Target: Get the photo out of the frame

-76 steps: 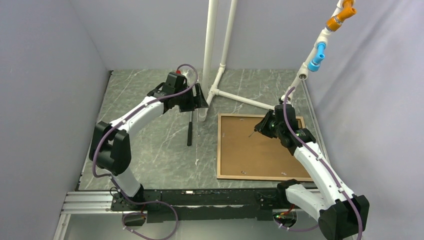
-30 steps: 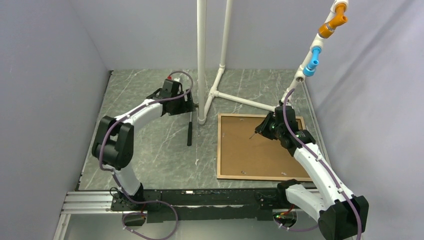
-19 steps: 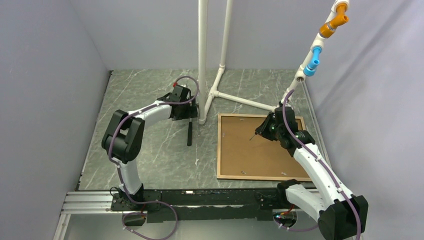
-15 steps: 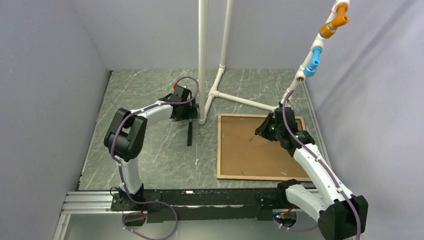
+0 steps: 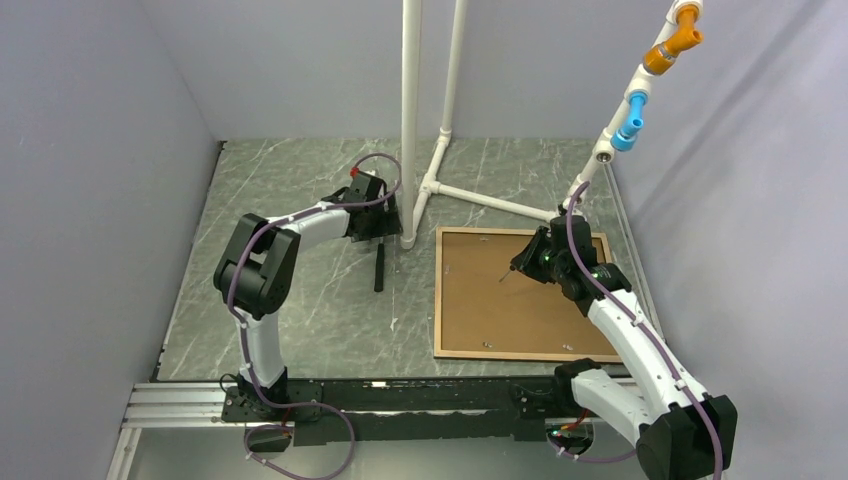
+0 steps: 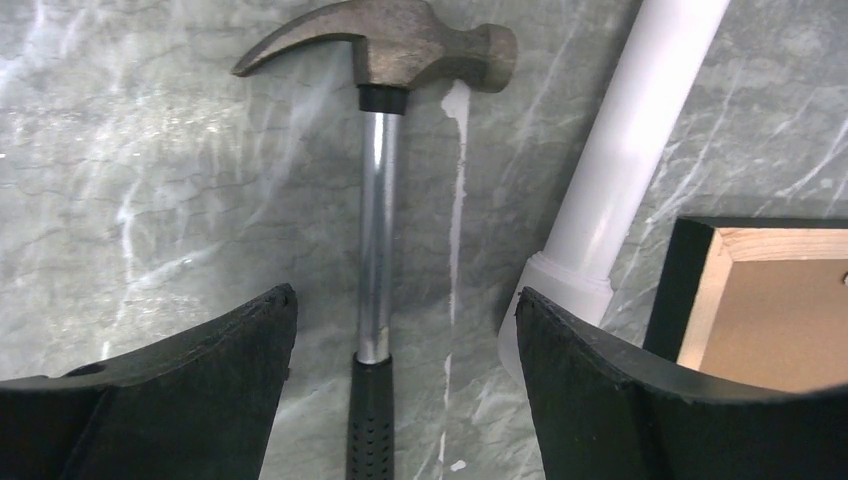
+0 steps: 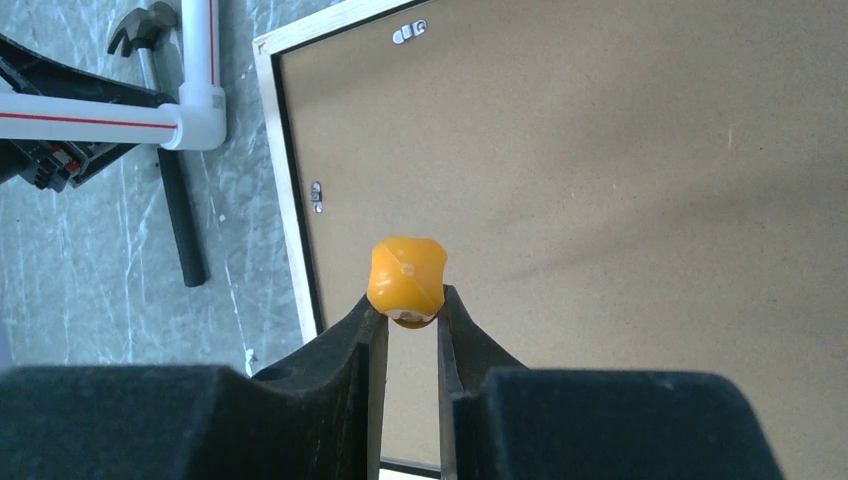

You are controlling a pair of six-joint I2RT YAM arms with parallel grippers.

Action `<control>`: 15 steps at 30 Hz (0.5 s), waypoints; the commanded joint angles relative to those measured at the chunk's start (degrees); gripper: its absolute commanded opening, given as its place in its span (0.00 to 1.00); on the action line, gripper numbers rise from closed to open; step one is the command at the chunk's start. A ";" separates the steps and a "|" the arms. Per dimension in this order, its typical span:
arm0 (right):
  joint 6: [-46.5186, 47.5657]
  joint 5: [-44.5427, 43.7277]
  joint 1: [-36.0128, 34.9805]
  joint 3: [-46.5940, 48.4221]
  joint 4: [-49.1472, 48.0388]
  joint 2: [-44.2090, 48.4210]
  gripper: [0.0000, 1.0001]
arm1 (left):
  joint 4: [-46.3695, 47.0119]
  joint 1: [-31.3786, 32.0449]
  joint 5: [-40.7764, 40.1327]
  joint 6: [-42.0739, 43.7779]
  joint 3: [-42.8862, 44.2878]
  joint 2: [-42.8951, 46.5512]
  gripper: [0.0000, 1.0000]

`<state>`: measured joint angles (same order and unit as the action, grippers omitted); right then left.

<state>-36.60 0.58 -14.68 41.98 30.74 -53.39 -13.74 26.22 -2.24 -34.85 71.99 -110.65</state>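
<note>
The frame (image 5: 438,300) lies face down on the right of the table, its black outer side showing in the left wrist view (image 6: 682,290). The photo's brown board back (image 5: 515,305) fills it; the sunset side is hidden. My right gripper (image 5: 528,256) hovers over the board's far part, shut on a yellow-handled tool (image 7: 407,277) whose thin tip (image 5: 502,275) points down at the board (image 7: 600,150). My left gripper (image 5: 388,222) is open and empty, low over the hammer (image 6: 375,200), left of the frame.
The black-handled hammer (image 5: 379,265) lies between the left gripper's fingers (image 6: 200,390). A white pipe stand (image 5: 410,120) rises just left of the frame's far corner, its foot (image 6: 560,290) beside my right finger. Small metal clips (image 7: 316,193) sit on the frame's inner edge.
My left arm has folded in and the gripper has dropped from beside the pipe to low over the hammer. The tilted pipe stand has straightened. The right arm has hardly moved.
</note>
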 commanded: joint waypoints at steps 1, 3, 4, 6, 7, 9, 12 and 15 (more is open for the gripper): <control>-0.22 1.09 0.23 0.04 -1.12 1.26 0.00 | 5.26 3.31 6.43 -4.21 0.57 -2.33 0.84; -0.23 1.09 0.31 -0.12 -1.04 1.53 0.00 | 5.78 3.82 6.83 -4.89 0.47 -2.42 0.84; -0.23 1.01 0.22 -0.14 -0.99 1.60 0.00 | 5.92 4.15 7.05 -5.22 0.56 -2.56 0.84; -0.13 0.87 0.28 -0.21 -0.85 1.80 0.00 | 6.04 4.78 7.72 -5.65 1.06 -2.95 0.84; -0.14 0.79 0.34 -0.23 -0.78 1.87 0.00 | 5.90 5.22 7.63 -5.75 1.44 -3.18 0.84; -0.14 0.75 0.35 -0.14 -0.64 2.16 0.00 | 5.58 6.05 7.67 -6.04 2.25 -3.84 0.84; -0.15 0.58 0.41 -0.13 -0.43 2.54 0.00 | 5.53 7.29 8.03 -6.72 3.17 -4.71 0.84; -0.11 0.31 0.35 -0.22 -0.25 2.92 0.00 | 6.26 8.63 8.50 -7.43 3.74 -5.38 0.84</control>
<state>-36.62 0.99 -14.63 41.60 30.79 -52.01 -10.09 31.05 0.43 -38.35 74.11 -113.10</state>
